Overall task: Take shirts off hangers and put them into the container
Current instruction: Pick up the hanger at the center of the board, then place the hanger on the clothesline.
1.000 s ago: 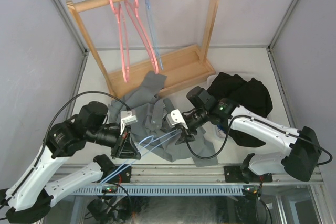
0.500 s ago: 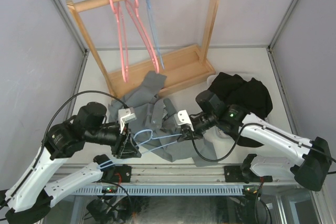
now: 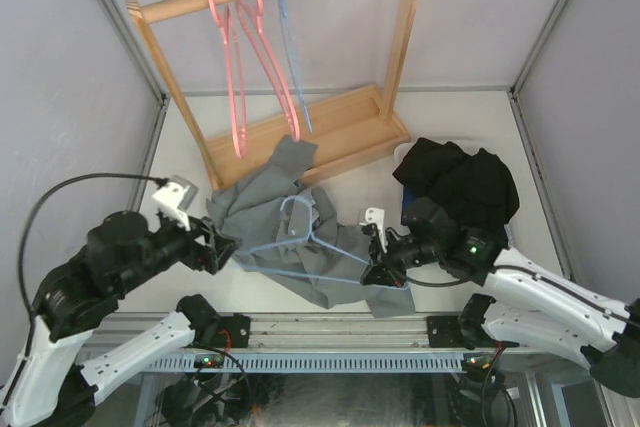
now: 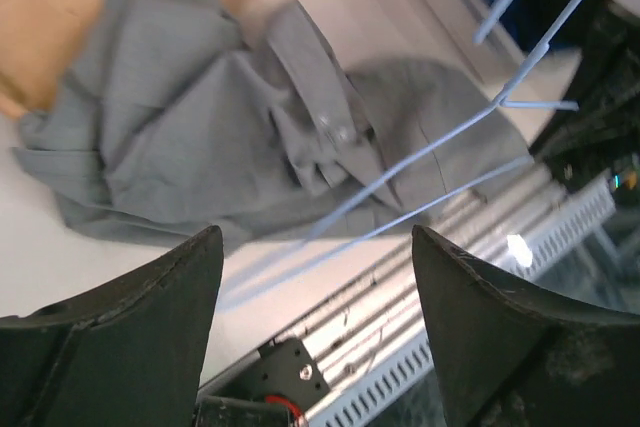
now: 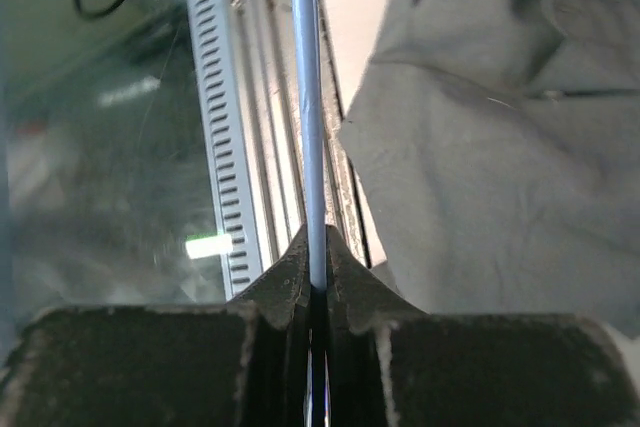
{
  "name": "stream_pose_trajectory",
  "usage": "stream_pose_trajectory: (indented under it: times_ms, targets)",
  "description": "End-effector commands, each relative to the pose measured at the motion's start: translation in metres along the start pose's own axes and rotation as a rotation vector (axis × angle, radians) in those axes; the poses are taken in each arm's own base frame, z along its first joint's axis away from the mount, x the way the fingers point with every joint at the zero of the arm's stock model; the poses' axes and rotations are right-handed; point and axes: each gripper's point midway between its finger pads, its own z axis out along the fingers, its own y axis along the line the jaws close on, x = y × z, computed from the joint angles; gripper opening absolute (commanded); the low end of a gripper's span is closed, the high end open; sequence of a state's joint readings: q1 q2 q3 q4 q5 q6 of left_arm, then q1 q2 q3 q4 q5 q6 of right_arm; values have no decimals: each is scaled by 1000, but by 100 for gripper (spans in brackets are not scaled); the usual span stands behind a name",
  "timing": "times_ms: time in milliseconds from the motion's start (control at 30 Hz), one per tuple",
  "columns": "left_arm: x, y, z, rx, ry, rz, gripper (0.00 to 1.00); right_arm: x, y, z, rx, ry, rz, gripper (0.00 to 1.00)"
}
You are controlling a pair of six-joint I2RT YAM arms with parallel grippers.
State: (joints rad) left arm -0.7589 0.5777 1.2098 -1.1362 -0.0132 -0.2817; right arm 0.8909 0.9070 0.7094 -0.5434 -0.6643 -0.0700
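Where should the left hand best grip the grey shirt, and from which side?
Probably the bunched left edge of the grey shirt, coming from the left: it faces the open left hand, and the light-blue hanger lies further right.

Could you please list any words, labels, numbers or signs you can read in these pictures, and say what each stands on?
None: no legible text shows on the grey shirt, the light-blue hanger, the wooden rack or anything else in view.
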Motion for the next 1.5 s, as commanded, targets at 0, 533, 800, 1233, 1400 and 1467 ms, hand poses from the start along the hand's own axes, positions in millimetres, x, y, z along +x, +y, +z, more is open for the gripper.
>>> stream_pose_trajectory:
  times_ms: [0,533,800,1233,1400,1467]
  targets:
    - [-48,32,-27,-186,-282,-109,80,-23,-22,-23,278,-178,295,0]
    - [-39,66,-41,-320,-466,-311,87,-51,-60,-113,638,-574,604,0]
    - [4,77,3,-376,-395,-526,92,-117,-79,-152,772,-708,384,0]
    - [45,72,53,-354,-280,-622,94,-198,-98,-174,817,-749,275,0]
    - [48,68,64,-351,-244,-618,94,-238,-119,-180,866,-753,266,0]
    - [47,66,66,-340,-240,-619,95,-253,-129,-181,880,-759,258,0]
